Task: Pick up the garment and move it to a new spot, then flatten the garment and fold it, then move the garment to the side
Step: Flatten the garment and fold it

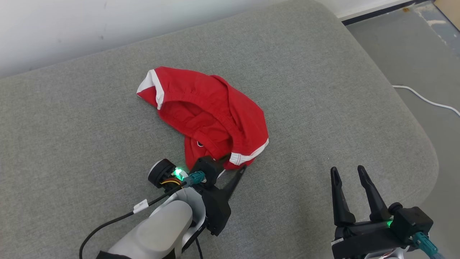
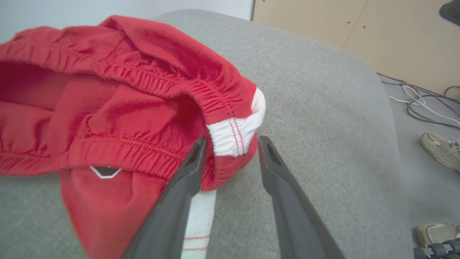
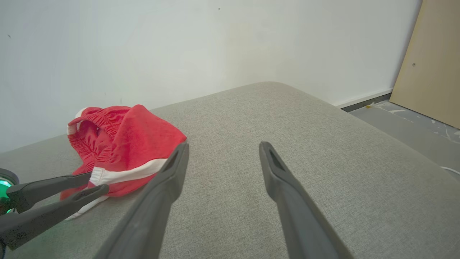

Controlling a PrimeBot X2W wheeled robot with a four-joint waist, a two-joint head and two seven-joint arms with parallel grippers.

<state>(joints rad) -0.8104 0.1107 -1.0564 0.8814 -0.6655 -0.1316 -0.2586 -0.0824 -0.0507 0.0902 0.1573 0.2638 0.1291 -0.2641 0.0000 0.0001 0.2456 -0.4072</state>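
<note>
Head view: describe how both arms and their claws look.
The black left claw and black right claw each have two long, tapering fingers on a black block with a green light and a teal connector. The left arm's pale grey shell carries a black cable with a white tag.

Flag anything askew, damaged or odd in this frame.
Nothing damaged. The red garment lies crumpled on the grey cushion, waistband gaping, not yet flattened. The left pincer, open, straddles its white-trimmed hem. A shoe sits on the floor beside the cushion.
</note>
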